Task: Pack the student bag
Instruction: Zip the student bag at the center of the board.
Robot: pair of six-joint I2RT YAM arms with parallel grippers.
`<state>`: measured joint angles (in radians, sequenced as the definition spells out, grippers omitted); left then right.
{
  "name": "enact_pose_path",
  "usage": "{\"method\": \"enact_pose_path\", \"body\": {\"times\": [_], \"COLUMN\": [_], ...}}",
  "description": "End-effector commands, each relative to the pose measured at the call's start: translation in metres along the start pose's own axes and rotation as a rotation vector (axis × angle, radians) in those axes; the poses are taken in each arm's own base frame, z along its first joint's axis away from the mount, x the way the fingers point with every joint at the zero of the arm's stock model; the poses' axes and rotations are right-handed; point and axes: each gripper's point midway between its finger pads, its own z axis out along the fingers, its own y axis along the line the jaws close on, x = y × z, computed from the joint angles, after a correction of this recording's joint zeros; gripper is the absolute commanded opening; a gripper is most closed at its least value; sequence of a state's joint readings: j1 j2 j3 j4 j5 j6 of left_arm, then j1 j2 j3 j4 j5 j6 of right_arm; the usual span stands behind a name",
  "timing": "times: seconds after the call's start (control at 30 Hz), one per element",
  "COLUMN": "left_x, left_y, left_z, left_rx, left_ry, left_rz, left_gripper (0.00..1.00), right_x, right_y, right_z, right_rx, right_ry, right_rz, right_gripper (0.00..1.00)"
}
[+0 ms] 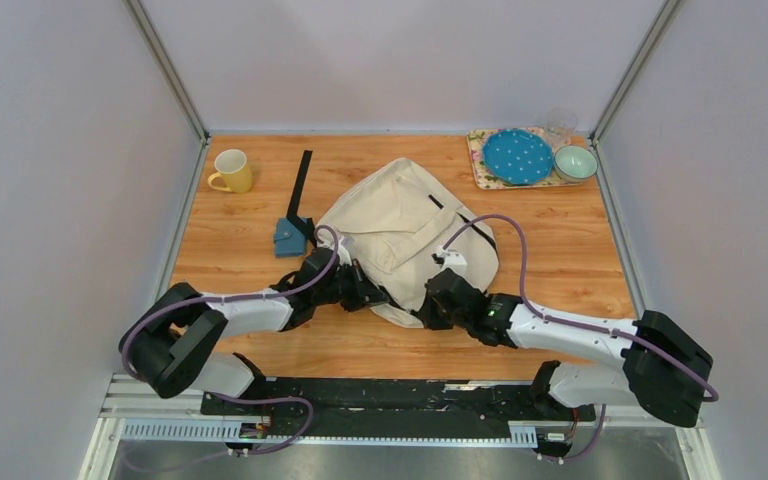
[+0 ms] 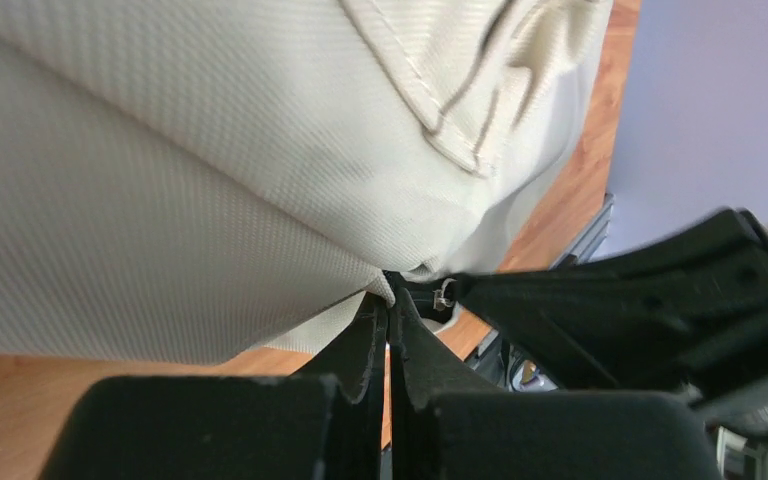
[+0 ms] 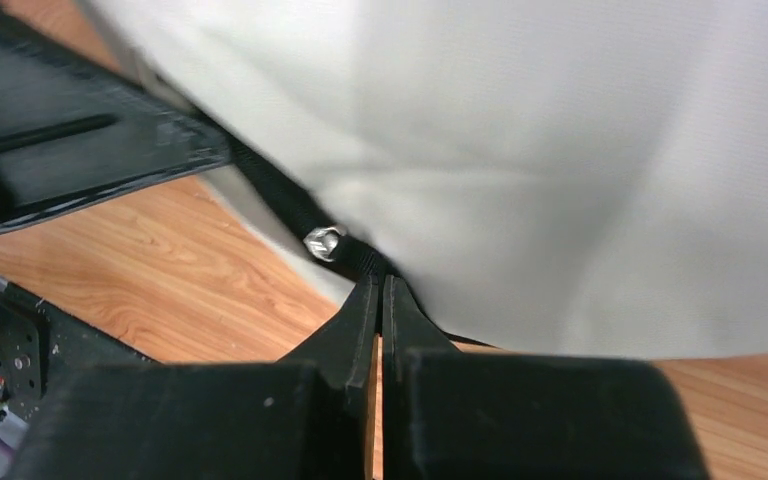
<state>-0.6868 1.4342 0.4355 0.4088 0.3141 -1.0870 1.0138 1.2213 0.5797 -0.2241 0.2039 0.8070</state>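
Top external — arms (image 1: 250,312) (bent inward) at bag (image 1: 400,215)

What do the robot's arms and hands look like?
Both arms, the left arm and right arm, have white shells with chunky black joints, and a thin purple cable loops along each. The left hand and right hand are matt black, each with two flat fingers tapering to points.

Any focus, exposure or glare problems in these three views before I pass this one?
Top external: evenly lit and sharp, the student bag casts only soft shadows. Left wrist: bag weave crisp, the left gripper dark with little detail up close. Right wrist: bag fabric washed out and blurred, weave lost; a metal ring glints.
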Motion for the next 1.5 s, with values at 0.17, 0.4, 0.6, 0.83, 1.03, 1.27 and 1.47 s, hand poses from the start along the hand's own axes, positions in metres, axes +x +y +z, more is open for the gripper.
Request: {"method": "enact_pose_path", "body": {"times": [0.17,0.4,0.6,0.83,1.03,1.27,1.47], "left_x": [-0.048,-0.057,-0.068,-0.074,-0.084,-0.078,-0.067], "left_y": [-0.004,0.003,0.016,0.025,0.036,0.018,-0.012], "left_z": [-0.042,-0.05,-0.066,-0.081,-0.098,-0.115,-0.123], "left_rx": [0.016,0.009,-0.018,-0.052,-0.106,-0.096,-0.036], "left_ry": [-0.174,-0.201,-0.236,-0.249,-0.261,-0.192,-0.225], "left_rz": [0.124,0.12,0.114,0.155,0.218,0.342,0.283], "left_gripper": [0.0,0.0,0.0,0.0,0.0,0.74,0.76], "right_x": [0.004,0.004,-0.006,-0.022,-0.034,-0.037,-0.041], "right_y": [-0.035,-0.051,-0.062,-0.065,-0.065,-0.034,-0.025], "right_z": [-0.015,-0.026,-0.033,-0.037,-0.038,-0.037,-0.039], "right_rx": [0.022,0.083,0.117,0.144,0.155,0.018,-0.012], "right_ry": [-0.005,-0.017,-0.058,-0.11,-0.139,-0.118,-0.122], "right_rz": [0.049,0.012,0.001,-0.014,-0.02,-0.012,-0.017], "right_gripper": [0.0,0.0,0.0,0.0,0.0,0.0,0.0]}}
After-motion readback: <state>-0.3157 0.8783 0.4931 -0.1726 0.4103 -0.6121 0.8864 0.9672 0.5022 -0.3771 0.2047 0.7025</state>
